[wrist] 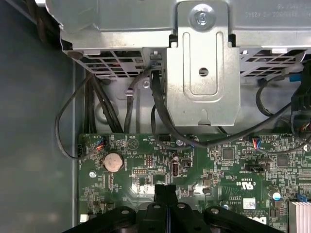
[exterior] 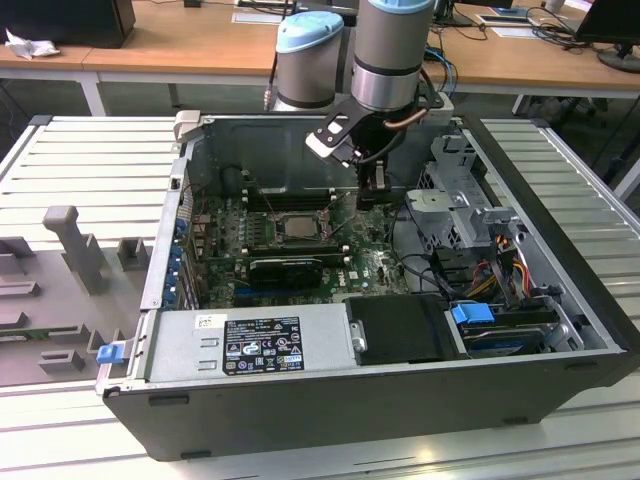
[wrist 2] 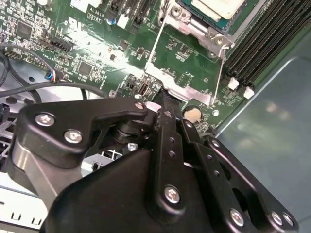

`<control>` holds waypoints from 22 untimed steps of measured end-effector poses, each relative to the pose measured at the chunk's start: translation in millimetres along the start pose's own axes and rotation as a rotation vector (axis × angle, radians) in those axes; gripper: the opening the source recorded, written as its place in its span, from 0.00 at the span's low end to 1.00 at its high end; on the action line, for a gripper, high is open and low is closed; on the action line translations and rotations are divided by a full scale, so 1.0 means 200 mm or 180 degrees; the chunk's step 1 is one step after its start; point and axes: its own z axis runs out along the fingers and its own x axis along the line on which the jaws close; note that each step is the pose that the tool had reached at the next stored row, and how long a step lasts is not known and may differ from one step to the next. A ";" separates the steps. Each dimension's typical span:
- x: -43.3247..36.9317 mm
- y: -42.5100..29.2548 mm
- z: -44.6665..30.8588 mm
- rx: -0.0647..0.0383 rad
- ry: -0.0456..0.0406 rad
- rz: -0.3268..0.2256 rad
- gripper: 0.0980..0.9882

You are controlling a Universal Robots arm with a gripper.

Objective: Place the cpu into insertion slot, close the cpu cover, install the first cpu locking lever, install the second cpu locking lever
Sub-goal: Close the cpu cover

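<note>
1. A power supply (exterior: 260, 345) sits nearest, with a black card (exterior: 290, 268) just behind it.
2. Beyond the card, the cpu (exterior: 298, 226) lies in the slot (exterior: 271, 228) on the green board (exterior: 370, 265).
3. The gripper (exterior: 377, 195) hangs over the board to the exterior view's right of the slot, apart from it and near a coin cell (wrist: 112, 161). In the first wrist view its fingers (wrist: 160, 192) press together, gripping nothing.

A: Circuit board (wrist: 209, 167): green, glossy lacquered finish. Chip (exterior: 298, 226): pale metal top, satin sheen.
B: Bracket (wrist: 203, 97): dull silvery sheet metal, smooth. Cables (wrist: 158, 109): black plastic sheathing, smooth. Jaws: matt black, with bright metal screws (wrist 2: 171, 194).
</note>
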 end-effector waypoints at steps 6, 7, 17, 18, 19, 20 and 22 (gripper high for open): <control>-0.001 -0.035 -0.002 0.0000 0.0000 0.0000 0.01; -0.001 -0.042 -0.002 0.0000 0.0000 0.0000 0.01; -0.001 -0.081 -0.004 0.0000 0.0001 0.0000 0.01; -0.001 -0.083 -0.004 0.0000 0.0001 0.0000 0.01; -0.001 -0.085 -0.004 0.0000 0.0001 0.0000 0.01; -0.001 -0.087 -0.004 0.0000 0.0001 0.0000 0.01; -0.001 -0.093 -0.004 0.0000 0.0001 0.0000 0.01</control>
